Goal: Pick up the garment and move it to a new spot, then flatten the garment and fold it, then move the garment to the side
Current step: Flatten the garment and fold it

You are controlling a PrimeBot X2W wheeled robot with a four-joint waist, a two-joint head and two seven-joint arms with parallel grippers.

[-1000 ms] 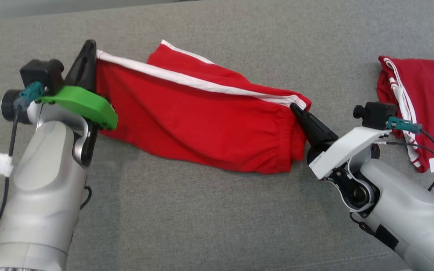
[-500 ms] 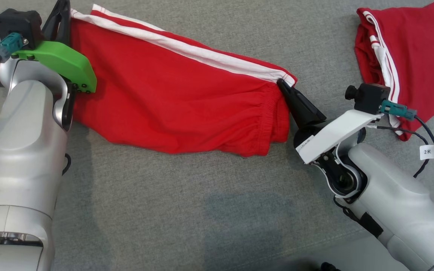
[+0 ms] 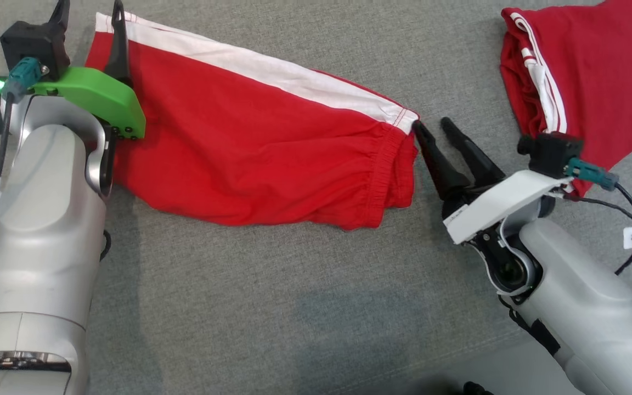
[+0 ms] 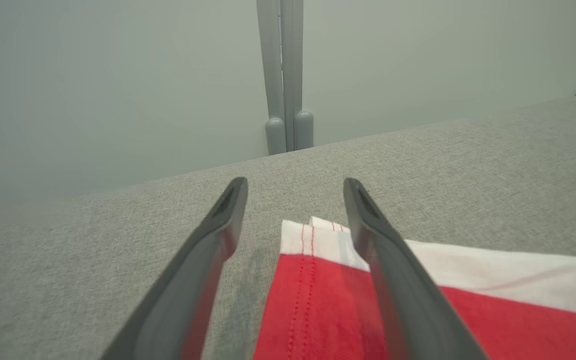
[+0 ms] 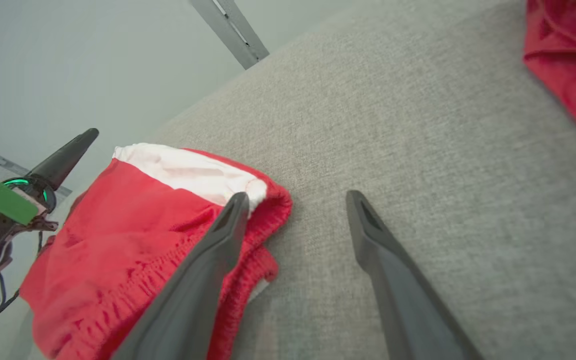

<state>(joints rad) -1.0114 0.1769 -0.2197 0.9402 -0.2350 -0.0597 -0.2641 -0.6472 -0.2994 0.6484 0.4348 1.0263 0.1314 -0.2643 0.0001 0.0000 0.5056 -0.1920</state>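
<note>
The red garment point(image 3: 250, 137), shorts with a white side stripe, lies spread flat across the grey fabric surface point(image 3: 294, 307), its hem end to the left and its gathered waistband to the right. The left end effector point(image 3: 91, 8) stands open at the hem corner, one finger over the white stripe and the other over bare surface, while the right end effector point(image 3: 432, 125) is open too, one finger at the waistband corner, gripping nothing. A second red garment point(image 3: 585, 71) lies folded well apart at the upper right.
</note>
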